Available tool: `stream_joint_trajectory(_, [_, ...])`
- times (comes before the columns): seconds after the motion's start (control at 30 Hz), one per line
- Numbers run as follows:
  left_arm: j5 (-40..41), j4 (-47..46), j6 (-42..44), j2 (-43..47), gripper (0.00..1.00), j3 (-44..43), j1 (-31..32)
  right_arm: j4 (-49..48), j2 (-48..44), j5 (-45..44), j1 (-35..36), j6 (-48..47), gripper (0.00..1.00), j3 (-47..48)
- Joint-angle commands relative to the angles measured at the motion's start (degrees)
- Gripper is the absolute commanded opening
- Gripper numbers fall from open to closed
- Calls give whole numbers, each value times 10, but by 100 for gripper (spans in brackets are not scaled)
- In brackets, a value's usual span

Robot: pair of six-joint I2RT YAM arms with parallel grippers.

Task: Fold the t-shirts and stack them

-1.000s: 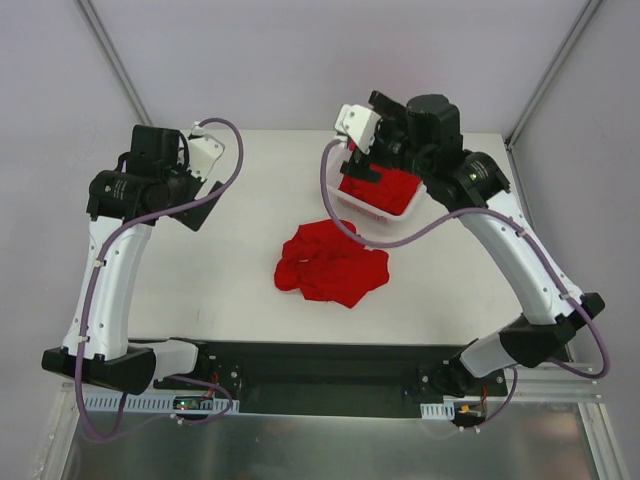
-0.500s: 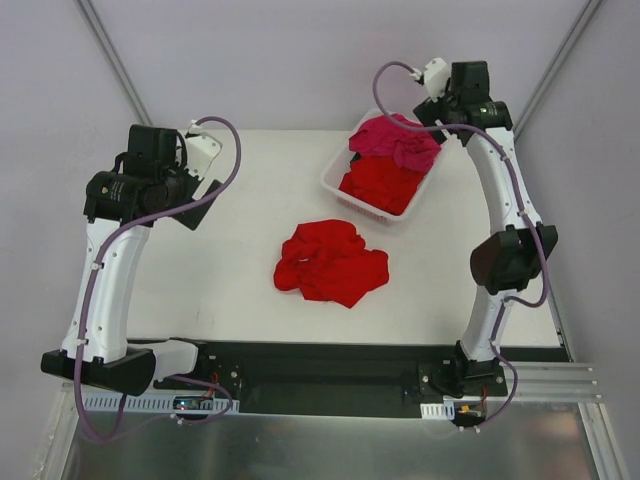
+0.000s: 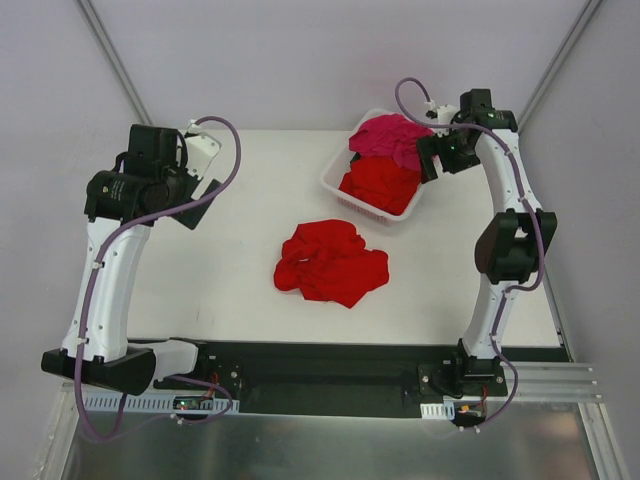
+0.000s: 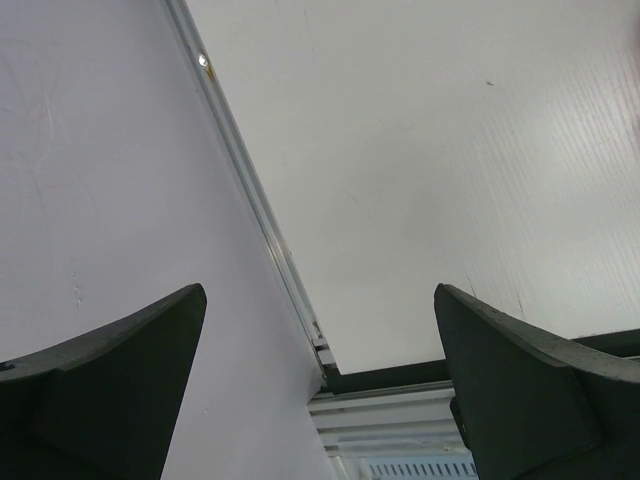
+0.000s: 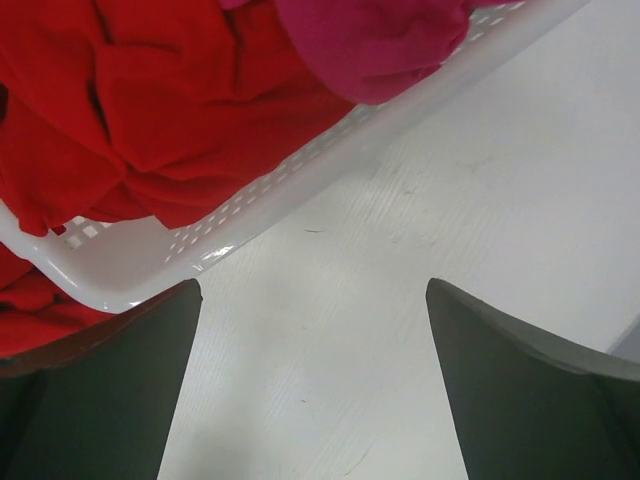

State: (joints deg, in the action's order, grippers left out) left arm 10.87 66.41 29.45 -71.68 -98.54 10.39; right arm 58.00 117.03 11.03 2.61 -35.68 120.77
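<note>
My left pincer (image 4: 318, 300) spread wide and empty above the tabletop's (image 3: 250, 210) 9 o'clock edge, crumpled red t-shirt (image 3: 332, 263) near centre, white basket (image 5: 290, 185) at 1 o'clock holding red t-shirts (image 3: 378, 183) and a magenta one (image 3: 390, 137), my right pincer (image 5: 312, 290) gaping, empty, at the basket's 3 o'clock.

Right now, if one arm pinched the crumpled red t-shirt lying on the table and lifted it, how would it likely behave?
The red t-shirt lies in soft bunched folds, so it would probably hang limp and unfurl, not keep its shape. Pushed across the table, it would likely bunch up further rather than slide whole.
</note>
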Motion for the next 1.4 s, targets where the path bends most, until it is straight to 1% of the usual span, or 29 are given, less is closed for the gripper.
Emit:
stream_joint_trajectory(0.0, [8,-1,-1,-2,99,-17,-2,61,25,50,2,-4,99,3])
stream_joint_trajectory(0.13, [10,0,3,-5,99,-21,-3,129,69,57,2,-41,99,45])
stream_joint_trajectory(0.17, [10,1,3,-7,99,-21,-2,144,88,61,0,-50,99,70])
stream_joint_trajectory(0.23, [10,2,1,-10,99,-24,-2,166,99,61,-4,-57,99,80])
stream_joint_trajectory(0.43, [6,3,0,-18,99,-30,-3,155,115,79,-9,-50,99,78])
stream_joint_trajectory(0.63, [7,6,3,-21,99,-41,-2,150,117,148,-9,-20,99,120])
stream_joint_trajectory(0.73, [6,6,3,-21,99,-39,-2,116,105,165,-10,5,98,102])
stream_joint_trajectory(0.83, [3,7,1,-22,99,-38,-3,104,115,113,2,-2,94,88])
stream_joint_trajectory(0.87, [2,8,-1,-23,99,-39,-2,114,130,59,16,-15,93,87])
stream_joint_trajectory(0.9, [2,9,-2,-25,99,-43,-2,120,137,40,21,-34,93,84])
stream_joint_trajectory(1.03, [5,12,2,-24,99,-51,-2,115,143,22,24,-45,93,61])
stream_joint_trajectory(1.27, [2,15,-5,-27,99,-48,-2,118,152,7,32,-65,93,63])
stream_joint_trajectory(1.33, [3,15,-6,-29,99,-51,-2,121,150,-1,36,-84,91,57])
stream_joint_trajectory(1.37, [2,15,-6,-30,99,-52,-3,121,149,-18,42,-90,89,55])
